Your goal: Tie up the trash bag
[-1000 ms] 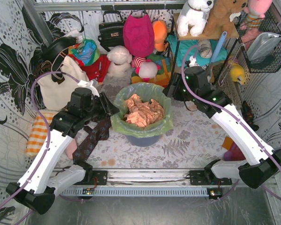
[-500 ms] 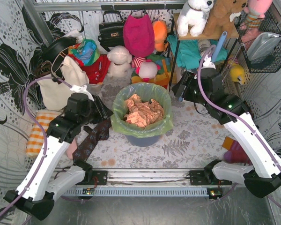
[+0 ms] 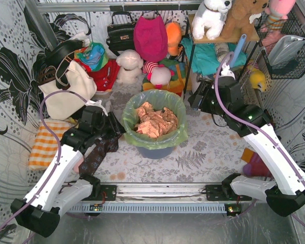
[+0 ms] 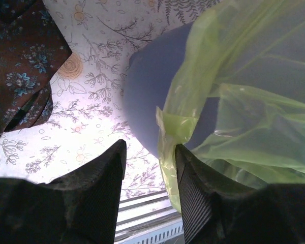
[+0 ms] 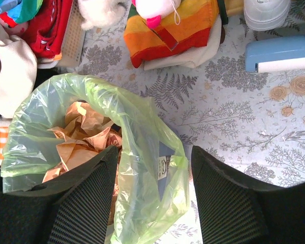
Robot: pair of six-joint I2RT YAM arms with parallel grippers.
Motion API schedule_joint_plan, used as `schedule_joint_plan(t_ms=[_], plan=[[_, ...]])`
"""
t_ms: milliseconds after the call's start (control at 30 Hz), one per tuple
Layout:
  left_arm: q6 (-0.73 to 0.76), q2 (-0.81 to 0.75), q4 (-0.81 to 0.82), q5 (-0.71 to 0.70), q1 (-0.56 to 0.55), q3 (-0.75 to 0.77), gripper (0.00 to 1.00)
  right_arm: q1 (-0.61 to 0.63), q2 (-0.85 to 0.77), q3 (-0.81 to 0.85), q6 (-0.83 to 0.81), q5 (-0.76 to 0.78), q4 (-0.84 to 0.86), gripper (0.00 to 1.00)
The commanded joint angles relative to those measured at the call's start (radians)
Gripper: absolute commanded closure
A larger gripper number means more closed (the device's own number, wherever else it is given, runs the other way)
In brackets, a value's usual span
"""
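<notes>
I see the tabletop (image 3: 208, 147) under a pale cloth printed with leaves. At its middle stands a round blue-grey plastic bin (image 3: 155, 151) with smooth walls. The trash bag (image 3: 179, 133) lines it: thin, crinkly, see-through lime-green film, long axis upright, mouth wide open and facing up, its rim folded down over the bin's outside. Tan crumpled paper (image 3: 155, 121) fills it. A dark flowered cloth (image 3: 99, 152) lies limp toward the left edge. My left gripper (image 4: 148, 157) sits low at the bin's left side, jaws partly apart around the bag's hanging fold, not pinching it. My right gripper (image 5: 153, 157) hangs partly open over the right rim, holding nothing.
</notes>
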Motion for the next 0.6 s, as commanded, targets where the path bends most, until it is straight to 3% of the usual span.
schedule_joint_plan(t_ms=[0,67,233,367,567], plan=[[0.019,0.009,0.052,-0.006,0.009,-0.027,0.53,-0.003,-0.011,-0.015,0.019,-0.003,0.008,0.41],[0.019,0.015,0.037,-0.029,0.009,-0.026,0.62,-0.004,-0.011,-0.015,0.02,-0.003,0.009,0.41],[0.026,0.023,0.015,-0.06,0.01,-0.018,0.67,-0.003,-0.011,-0.017,0.018,-0.001,0.004,0.41],[0.028,0.041,0.004,-0.07,0.009,-0.007,0.61,-0.003,-0.013,-0.021,0.022,0.0,0.004,0.41],[-0.026,-0.051,0.131,-0.029,0.01,-0.02,0.51,-0.002,-0.013,-0.015,0.024,-0.004,0.003,0.41]])
